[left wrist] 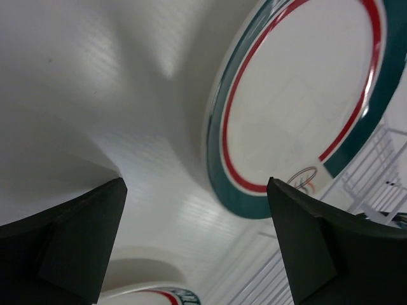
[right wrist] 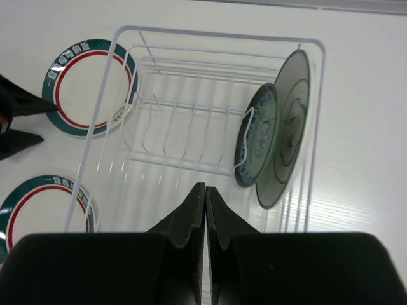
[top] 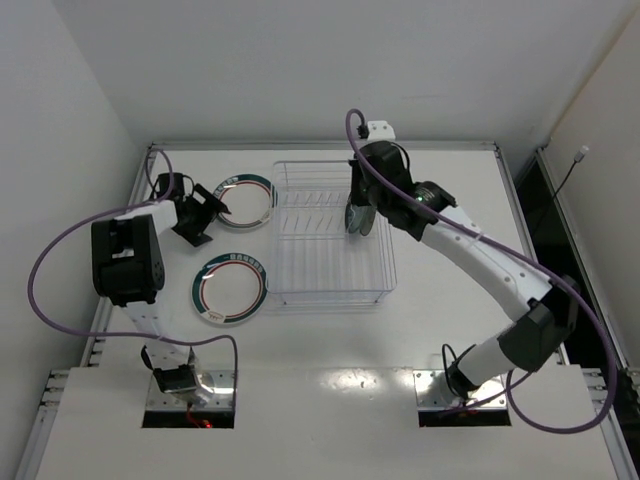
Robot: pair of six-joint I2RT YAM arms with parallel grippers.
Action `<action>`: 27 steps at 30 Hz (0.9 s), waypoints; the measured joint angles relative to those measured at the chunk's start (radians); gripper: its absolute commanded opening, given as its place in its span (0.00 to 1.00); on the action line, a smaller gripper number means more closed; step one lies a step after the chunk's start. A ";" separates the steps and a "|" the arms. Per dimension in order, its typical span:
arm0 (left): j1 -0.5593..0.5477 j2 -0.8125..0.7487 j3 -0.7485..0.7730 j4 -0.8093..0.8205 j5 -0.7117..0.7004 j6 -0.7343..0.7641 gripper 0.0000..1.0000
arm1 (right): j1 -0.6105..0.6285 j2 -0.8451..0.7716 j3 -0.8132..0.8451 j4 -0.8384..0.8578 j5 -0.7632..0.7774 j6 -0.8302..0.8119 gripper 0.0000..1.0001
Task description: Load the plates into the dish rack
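Observation:
The clear dish rack stands mid-table. In the right wrist view, the teal-blue plate and the silver-grey plate stand upright side by side at the right end of the rack. Two white plates with green-and-red rims lie flat left of the rack: the smaller far one and the larger near one. My left gripper is open and empty, low at the far plate's left edge. My right gripper is shut and empty, held above the rack.
The table has raised edges at the left and back. The rack's rows of thin tines left of the standing plates hold nothing. The near white plate's rim shows at the bottom of the left wrist view.

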 measured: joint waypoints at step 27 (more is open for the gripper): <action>-0.008 -0.145 0.206 -0.158 -0.190 -0.059 0.00 | -0.031 -0.335 -0.123 -0.222 -0.022 -0.142 0.26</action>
